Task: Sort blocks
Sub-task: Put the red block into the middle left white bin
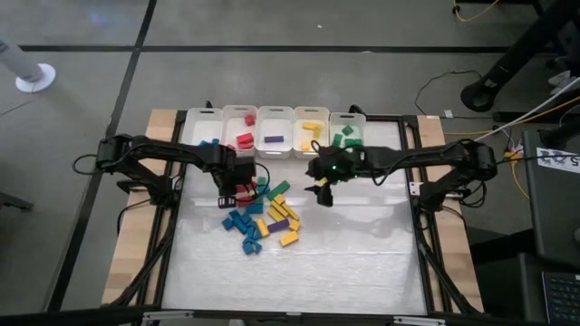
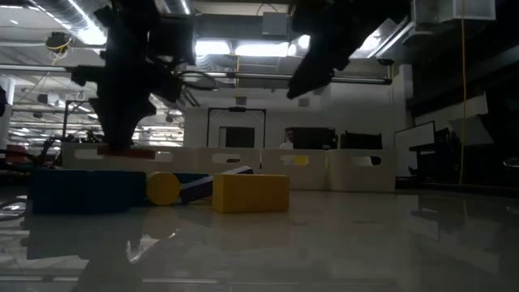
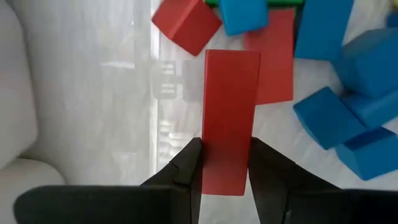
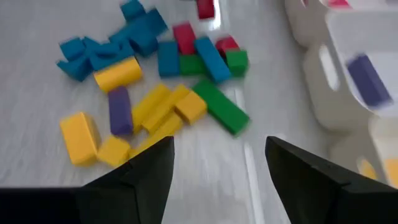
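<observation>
Left pincer (image 3: 225,163): clamped on a long red bar (image 3: 229,118), fingers pressing its two long sides near one end; seen from overhead it sits at the far-left edge of the block heap, just in front of the bins.
Red bar: held lengthwise out from the fingers, above a red cube (image 3: 186,23) and several blue blocks (image 3: 323,115) on the bench.
Right pincer (image 1: 323,191): fingers (image 4: 149,171) wide apart with nothing between them, hanging over the bench just right of the heap, in front of the two right-hand bins.
Loose blocks (image 1: 261,217): a mixed pile of blue, yellow, green, purple and red pieces near the middle of the white bench (image 1: 362,263), blue mostly on its left side, yellow and purple on its right.
Bins (image 1: 275,131): five white ones in a row along the far edge; from the left they hold blue, red, purple, yellow and green pieces.
Low down: a yellow block (image 2: 250,193) lies nearest, a dark blue one (image 2: 85,191) beside it.
</observation>
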Controlling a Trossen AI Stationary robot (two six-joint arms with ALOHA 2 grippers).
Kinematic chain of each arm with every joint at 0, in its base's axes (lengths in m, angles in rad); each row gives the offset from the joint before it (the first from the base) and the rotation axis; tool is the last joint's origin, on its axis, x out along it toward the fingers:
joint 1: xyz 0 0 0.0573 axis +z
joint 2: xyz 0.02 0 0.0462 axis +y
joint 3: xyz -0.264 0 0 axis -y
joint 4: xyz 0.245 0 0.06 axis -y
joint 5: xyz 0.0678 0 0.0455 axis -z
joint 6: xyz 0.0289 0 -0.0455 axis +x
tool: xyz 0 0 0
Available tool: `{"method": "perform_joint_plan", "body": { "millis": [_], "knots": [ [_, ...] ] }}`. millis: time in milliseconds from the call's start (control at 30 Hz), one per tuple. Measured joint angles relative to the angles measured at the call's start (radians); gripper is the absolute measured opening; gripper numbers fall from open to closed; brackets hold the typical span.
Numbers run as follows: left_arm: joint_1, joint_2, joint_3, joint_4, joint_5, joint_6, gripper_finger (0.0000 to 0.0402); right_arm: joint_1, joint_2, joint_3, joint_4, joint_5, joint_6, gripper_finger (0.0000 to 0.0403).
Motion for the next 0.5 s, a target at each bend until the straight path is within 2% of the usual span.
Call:
{"method": "perform_joint_plan", "body": {
  "millis": [167, 300, 500],
  "knots": [
    [0.017, -0.002, 0.087, -0.068, -0.073, 0.038, 0.0088, 0.037, 0.082, 0.0, 0.04, 0.0, 0.01, 0.0252],
    [0.052, -0.008, 0.158, -0.131, -0.177, 0.092, 0.009, 0.067, 0.16, -0.001, 0.052, -0.004, 0.01, 0.0252],
    [0.14, -0.019, 0.233, -0.133, -0.379, 0.183, 0.0091, 0.112, 0.227, -0.001, 0.077, -0.009, 0.009, 0.0252]
  ]
}}
